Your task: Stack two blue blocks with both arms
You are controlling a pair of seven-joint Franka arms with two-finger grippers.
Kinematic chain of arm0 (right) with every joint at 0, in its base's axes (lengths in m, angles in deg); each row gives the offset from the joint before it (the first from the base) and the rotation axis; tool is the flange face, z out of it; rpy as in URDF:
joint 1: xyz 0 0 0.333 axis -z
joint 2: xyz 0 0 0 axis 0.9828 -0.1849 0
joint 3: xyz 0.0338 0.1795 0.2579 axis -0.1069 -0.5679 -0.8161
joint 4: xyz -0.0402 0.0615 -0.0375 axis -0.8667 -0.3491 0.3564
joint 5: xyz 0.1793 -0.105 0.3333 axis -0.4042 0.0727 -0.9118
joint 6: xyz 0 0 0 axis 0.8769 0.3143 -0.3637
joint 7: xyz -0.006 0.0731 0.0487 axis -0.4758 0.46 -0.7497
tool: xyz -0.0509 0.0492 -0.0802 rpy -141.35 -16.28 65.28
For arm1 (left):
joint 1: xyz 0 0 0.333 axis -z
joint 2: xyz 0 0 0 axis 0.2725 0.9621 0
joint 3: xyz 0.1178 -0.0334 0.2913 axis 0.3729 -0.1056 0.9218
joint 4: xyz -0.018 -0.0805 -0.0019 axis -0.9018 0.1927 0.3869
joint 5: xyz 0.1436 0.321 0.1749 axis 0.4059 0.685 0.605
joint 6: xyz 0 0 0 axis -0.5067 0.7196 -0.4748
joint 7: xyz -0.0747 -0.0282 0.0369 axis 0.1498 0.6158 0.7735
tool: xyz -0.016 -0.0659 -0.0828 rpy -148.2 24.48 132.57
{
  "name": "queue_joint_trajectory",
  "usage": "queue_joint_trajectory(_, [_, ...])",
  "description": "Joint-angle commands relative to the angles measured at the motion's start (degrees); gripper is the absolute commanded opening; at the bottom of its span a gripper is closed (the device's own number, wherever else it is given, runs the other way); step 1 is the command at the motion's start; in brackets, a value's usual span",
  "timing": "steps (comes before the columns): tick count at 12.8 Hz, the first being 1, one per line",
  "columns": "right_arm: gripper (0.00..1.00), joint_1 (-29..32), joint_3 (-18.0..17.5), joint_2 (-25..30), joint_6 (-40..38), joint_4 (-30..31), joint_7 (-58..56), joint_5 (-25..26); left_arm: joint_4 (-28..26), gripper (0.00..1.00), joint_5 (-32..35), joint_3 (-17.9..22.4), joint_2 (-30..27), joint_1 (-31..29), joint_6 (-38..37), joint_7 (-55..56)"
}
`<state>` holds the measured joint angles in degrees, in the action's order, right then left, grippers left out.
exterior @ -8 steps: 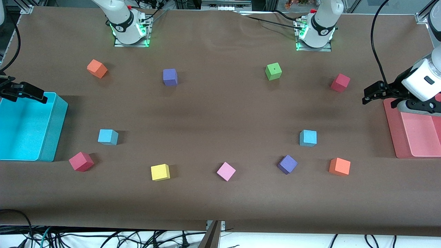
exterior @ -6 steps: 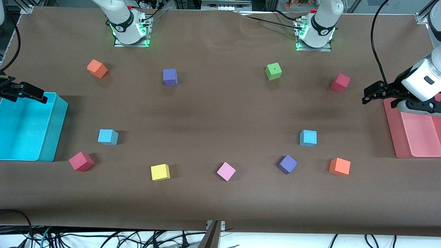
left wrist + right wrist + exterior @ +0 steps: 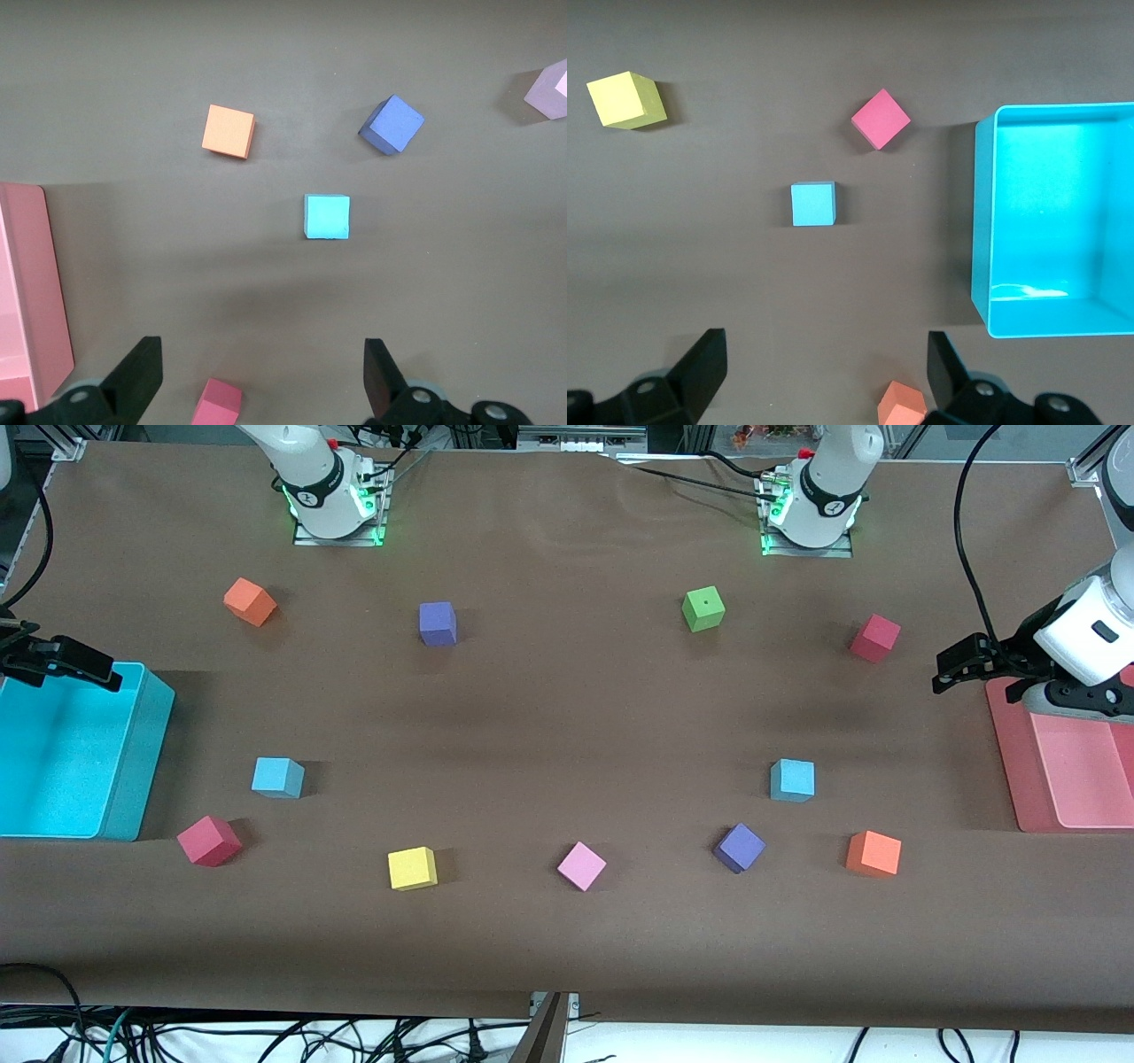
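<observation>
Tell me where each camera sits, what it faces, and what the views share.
Front view: high across the table, facing both arm bases; the left gripper is over the table beside the pink tray, the right gripper beside the large cyan bin.
Left wrist view: looks down past open jaws at a small sky-blue foam cube.
Right wrist view: looks down past open jaws at the other sky-blue foam cube.
Each wrist cube also shows in the front view.

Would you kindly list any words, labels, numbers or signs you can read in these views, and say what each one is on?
No text can be read in any view.
White right arm base: a small dark round mark on its black band, too small to read.
White left arm base: a similar mark, also too small to read.
Small green foam cube: one dark dot on top, not a character.
The other cubes and both bins carry no markings.
</observation>
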<state>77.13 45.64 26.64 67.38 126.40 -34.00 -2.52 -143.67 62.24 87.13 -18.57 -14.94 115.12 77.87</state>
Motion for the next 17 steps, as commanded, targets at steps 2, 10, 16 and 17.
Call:
queue_joint_trajectory(2, [1.00,0.98,-0.97,0.14,0.23,0.17,0.54,0.84,0.75,1.00,0.44,-0.07,0.08,-0.18,-0.79,0.67])
queue_joint_trajectory(10, [1.00,-0.07,-1.41,-7.49,2.42,0.26,0.72,0.49,0.75,1.00,0.44,-0.07,0.08,-0.35,-0.88,0.67])
queue_joint_trajectory(16, [1.00,-1.83,-1.50,-13.56,5.94,0.87,1.25,-0.04,0.75,1.00,0.44,-0.07,0.16,-0.26,-0.88,0.67])
queue_joint_trajectory(17, [1.00,-1.83,-1.50,-14.62,6.90,0.96,1.25,-0.13,0.75,1.00,0.44,-0.15,0.25,-0.18,-0.88,0.67])
